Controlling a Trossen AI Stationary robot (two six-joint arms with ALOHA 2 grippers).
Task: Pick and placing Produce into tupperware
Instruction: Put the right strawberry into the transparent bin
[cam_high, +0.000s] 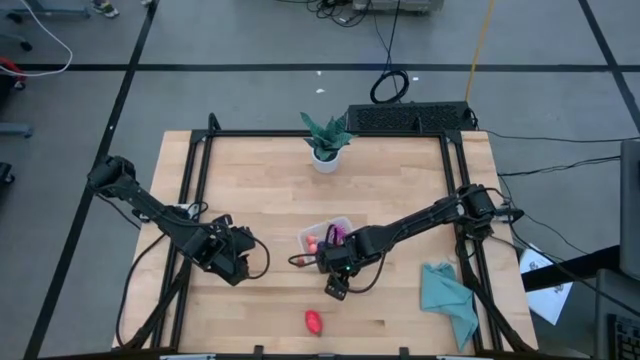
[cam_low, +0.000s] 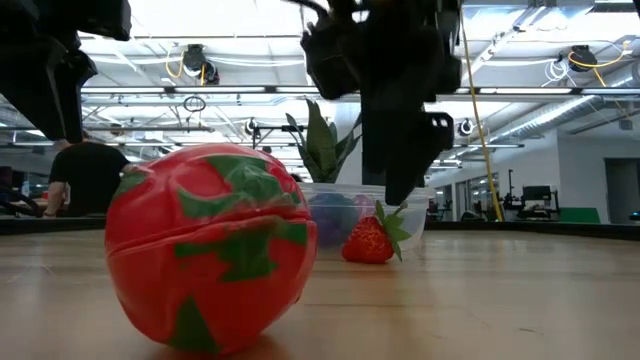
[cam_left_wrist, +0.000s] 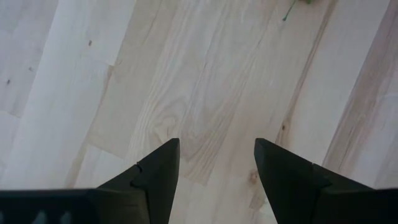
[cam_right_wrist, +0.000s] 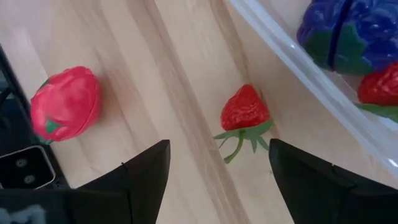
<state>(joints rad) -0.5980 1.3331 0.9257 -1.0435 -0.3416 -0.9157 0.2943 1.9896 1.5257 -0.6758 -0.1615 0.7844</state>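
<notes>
The clear tupperware sits mid-table; in the right wrist view its rim shows, with a purple fruit and a red one inside. A red strawberry lies on the wood just outside it, also in the low view. A larger red fruit with green marks lies near the front edge, and close up in the low view. My right gripper is open above the strawberry, touching nothing. My left gripper is open over bare wood at the left.
A green potted plant stands at the table's far middle. A teal cloth lies at the front right. Black frame rails run along the table's sides. A person stands in the room beyond the table.
</notes>
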